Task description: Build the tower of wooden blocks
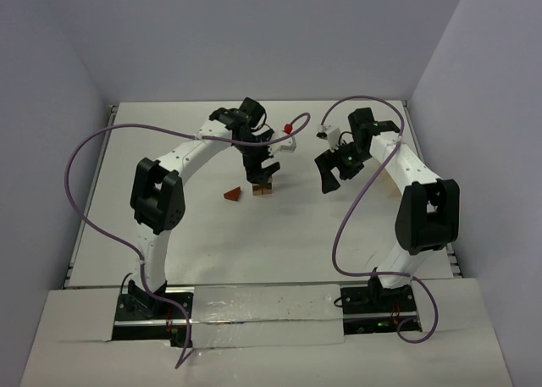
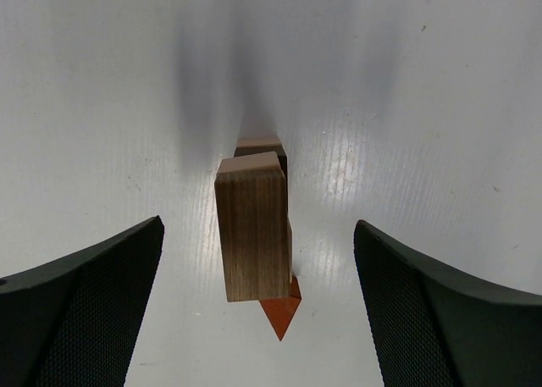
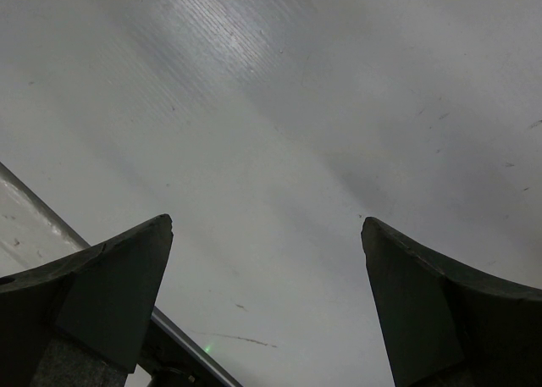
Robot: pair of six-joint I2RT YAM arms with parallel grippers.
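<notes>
Top external view: on the white table [image 1: 254,243], left of centre, a small reddish-brown triangular piece [image 1: 232,194] is seen lying on its own. Just to its right a short stack of small wooden blocks [image 1: 262,189], tan over reddish-brown, stands directly beneath the left gripper [image 1: 262,174].

From the left wrist, the stack is framed between that gripper's two dark fingers [image 2: 85,311]. A brown block [image 2: 252,239] with visible grain and a paler tan top face stands in front. A second block [image 2: 262,145], also tan on top, is lined up close behind it. The orange-red tip of the triangular piece [image 2: 281,315] shows at the front block's lower edge, partly covered by it; whether the two touch cannot be told. The jaws are spread wide, with bare table showing on either side of the block, so nothing is gripped or touched.

Further right, the right gripper [image 1: 329,179] is held over bare table, well apart from the blocks. From the right wrist its fingers [image 3: 102,294] are seen parted wide, with only the white surface between them, and nothing is held
</notes>
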